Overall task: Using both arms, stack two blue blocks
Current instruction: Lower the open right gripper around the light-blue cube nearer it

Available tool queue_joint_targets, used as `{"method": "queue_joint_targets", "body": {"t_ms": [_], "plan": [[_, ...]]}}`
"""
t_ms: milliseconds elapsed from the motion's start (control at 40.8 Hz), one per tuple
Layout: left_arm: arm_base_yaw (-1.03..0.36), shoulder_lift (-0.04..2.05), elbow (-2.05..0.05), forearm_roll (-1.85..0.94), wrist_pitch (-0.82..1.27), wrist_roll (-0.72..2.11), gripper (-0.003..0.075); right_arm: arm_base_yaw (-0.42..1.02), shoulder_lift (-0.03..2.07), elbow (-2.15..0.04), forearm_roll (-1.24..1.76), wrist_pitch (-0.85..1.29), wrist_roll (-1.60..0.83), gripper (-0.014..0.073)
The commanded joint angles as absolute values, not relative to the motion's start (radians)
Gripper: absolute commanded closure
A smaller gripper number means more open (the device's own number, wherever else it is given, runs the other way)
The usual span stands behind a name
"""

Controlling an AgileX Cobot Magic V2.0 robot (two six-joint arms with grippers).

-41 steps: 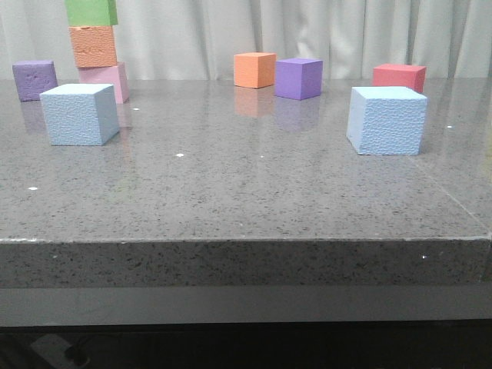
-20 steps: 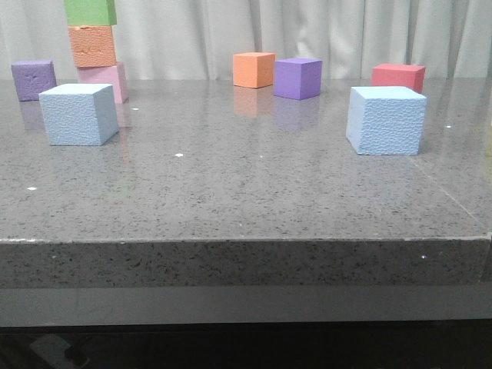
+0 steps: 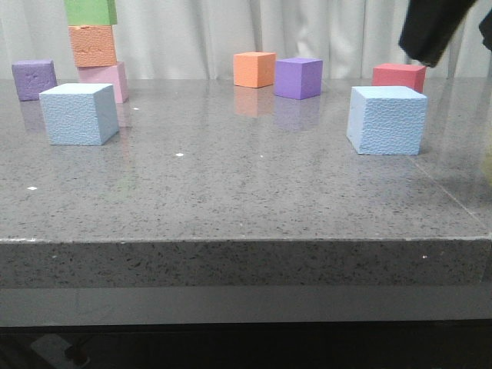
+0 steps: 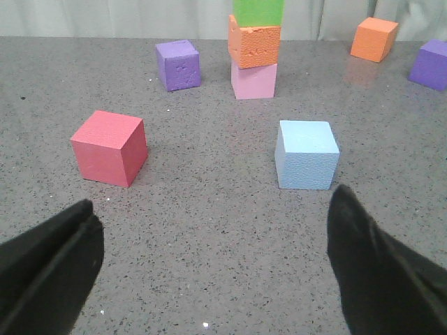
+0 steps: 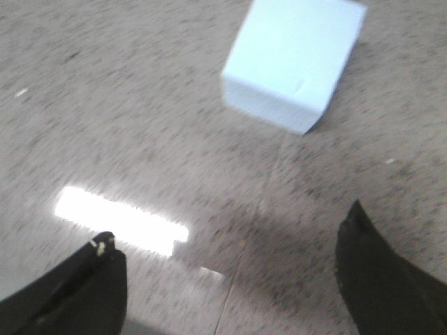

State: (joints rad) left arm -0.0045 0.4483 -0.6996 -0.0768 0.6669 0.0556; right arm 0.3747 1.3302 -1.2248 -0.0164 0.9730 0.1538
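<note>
Hovering spread-fingered, our right gripper hangs above the right blue block; our left gripper, equally wide, faces the left blue block. Off-centre descent risks nudging either cube sideways.

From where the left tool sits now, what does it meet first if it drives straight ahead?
Probably the blue block, which sits ahead and slightly toward one finger, with bare table before it. The left tool is open. The red cube lies off to the other side. Depth is uncertain.
</note>
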Motion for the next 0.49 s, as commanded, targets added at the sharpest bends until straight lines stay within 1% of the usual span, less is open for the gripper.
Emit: {"method": "queue_joint_targets", "body": {"t_ms": [0,49,220,465], "plan": [[-0.011,0.461,-0.725,-0.087,0.587,0.049,0.0083,0.4,1.38,-1.342,-0.158,0.972,0.292,-0.0008],[-0.011,0.461,-0.725,-0.087,0.587,0.049,0.0083,0.4,1.426,-1.397,-0.181,0.984,0.338,-0.0007],[-0.011,0.461,-0.725,-0.087,0.587,0.049,0.0083,0.397,1.527,-1.508,-0.188,0.984,0.371,-0.0007],[-0.011,0.461,-0.725,-0.087,0.587,0.049,0.0083,0.39,1.633,-1.57,-0.191,0.977,0.42,-0.0007]]}}
